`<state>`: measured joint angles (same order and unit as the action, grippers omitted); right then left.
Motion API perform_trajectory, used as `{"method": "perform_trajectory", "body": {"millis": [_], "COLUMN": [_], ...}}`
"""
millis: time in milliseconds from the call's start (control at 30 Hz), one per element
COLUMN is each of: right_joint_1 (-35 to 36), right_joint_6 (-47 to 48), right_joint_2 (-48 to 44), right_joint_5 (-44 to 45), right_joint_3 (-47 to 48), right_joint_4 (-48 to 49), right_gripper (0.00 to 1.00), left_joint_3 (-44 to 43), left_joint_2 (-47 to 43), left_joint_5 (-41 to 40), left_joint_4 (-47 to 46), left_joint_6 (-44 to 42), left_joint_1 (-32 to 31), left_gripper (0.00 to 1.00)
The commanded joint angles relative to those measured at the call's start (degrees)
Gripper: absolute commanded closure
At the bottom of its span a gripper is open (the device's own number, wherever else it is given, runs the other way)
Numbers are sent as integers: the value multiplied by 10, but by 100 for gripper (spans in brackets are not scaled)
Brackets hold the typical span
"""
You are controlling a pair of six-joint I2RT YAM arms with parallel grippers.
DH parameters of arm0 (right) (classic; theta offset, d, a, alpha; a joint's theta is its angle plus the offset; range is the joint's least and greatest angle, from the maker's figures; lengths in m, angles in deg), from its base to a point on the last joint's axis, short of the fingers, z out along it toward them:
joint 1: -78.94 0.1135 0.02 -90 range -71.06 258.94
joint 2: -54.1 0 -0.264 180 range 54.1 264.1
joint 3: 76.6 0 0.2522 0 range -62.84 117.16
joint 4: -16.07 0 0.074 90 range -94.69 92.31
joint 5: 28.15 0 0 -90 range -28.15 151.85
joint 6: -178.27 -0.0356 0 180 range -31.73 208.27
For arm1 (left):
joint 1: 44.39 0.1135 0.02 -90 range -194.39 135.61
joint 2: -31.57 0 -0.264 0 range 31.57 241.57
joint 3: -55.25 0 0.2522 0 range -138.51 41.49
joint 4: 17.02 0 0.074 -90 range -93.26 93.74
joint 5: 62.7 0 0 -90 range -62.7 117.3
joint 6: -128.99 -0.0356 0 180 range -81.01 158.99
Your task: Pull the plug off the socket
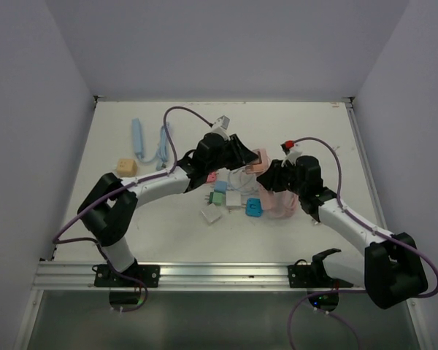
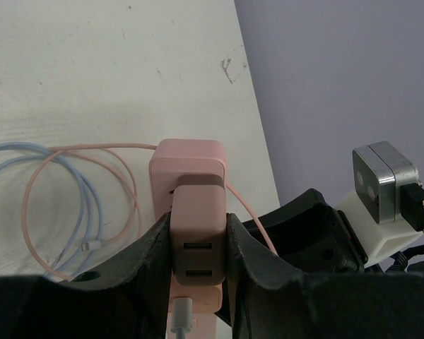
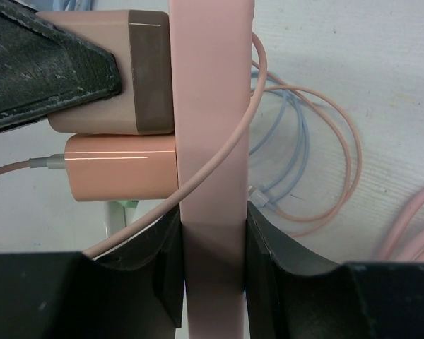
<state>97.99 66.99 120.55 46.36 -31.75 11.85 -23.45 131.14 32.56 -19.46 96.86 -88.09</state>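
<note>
Now left fingers (image 2: 147, 272) grasp the pink charger plug (image 2: 198, 229), right fingers (image 3: 155, 282) clamp the socket strip (image 3: 210, 106), plug jutting square off its face

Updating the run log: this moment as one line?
left gripper shut on plug | right gripper shut on socket | plug seated, not yet pulled

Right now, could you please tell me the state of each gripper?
Left gripper: closed on the pink plug.
Right gripper: closed on the pink socket strip.
</note>
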Motion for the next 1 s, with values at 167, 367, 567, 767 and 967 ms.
{"method": "perform_trajectory", "body": {"millis": [167, 367, 567, 767, 967], "right_joint_1": [-19, -56, -64, -68, -68], "right_joint_6": [-18, -39, -39, -32, -24], "right_joint_2": [13, 23, 29, 8, -33], "right_joint_5": [105, 108, 130, 96, 36], "right_joint_3": [27, 25, 29, 24, 13], "right_joint_4": [-39, -58, -80, -74, -49], "right_gripper": [100, 100, 100, 100, 100], "left_joint_3": [34, 77, 97, 123, 200], "left_joint_2": [-98, -134, -176, -204, -213], "left_joint_5": [-26, -38, -46, -50, -19], "left_joint_4": [-37, -49, -41, 7, 6], "left_joint_6": [-31, -28, -28, -50, -65], "left_joint_1": [-5, -2, 5, 47, 123], "left_gripper": [100, 100, 100, 100, 100]}}
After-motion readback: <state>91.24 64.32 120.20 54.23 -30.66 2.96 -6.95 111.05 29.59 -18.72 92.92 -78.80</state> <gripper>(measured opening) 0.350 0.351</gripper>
